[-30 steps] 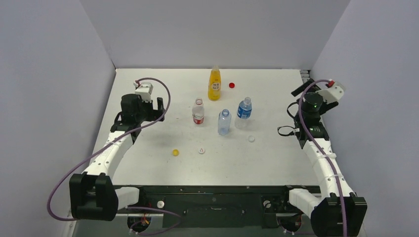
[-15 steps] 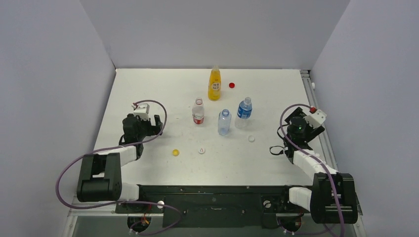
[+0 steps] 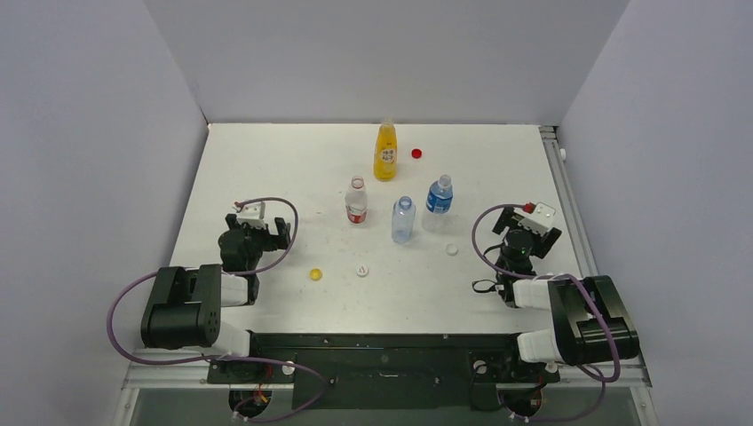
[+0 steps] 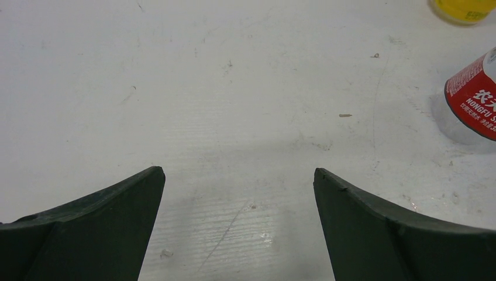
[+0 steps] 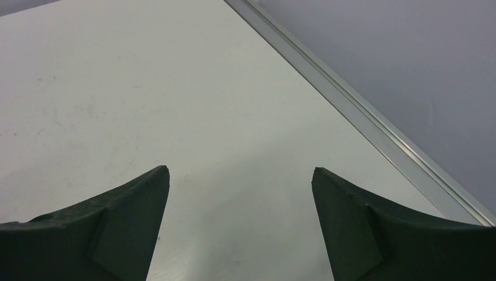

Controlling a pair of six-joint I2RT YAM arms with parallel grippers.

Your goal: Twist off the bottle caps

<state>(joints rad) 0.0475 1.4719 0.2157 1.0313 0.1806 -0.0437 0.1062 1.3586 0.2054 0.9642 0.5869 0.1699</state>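
Both arms have folded back toward their bases since the earlier frames; left arm point(image 3: 251, 235) and right arm point(image 3: 524, 240) now sit low at the near edge of the surface point(image 3: 266, 160).

- Left jaws: spread wide, holding nothing, bare surface between them.
- Right jaws: spread wide, holding nothing. Ahead lie only the surface, the edge rail point(image 5: 362, 117) and the wall.
- Yellow cap point(image 3: 315, 274), white cap point(image 3: 362, 271): loose, to the right of the left jaws.
- Second white cap point(image 3: 453, 250): loose, to the left of the right jaws.
- Red-label bottle point(image 4: 474, 108): upright, ahead-right of the left jaws.
- Plain clear bottle point(image 3: 403, 220), blue-label bottle point(image 3: 438, 197): between the two pairs of jaws, further ahead.
- Juice bottle point(image 3: 384, 153), red cap point(image 3: 416, 153): farthest ahead.

Judgement: all four caps appear to be off.

Hazard: the uncapped bottles look light, so an arm reaching out again could topple one or sweep a loose cap off the surface.
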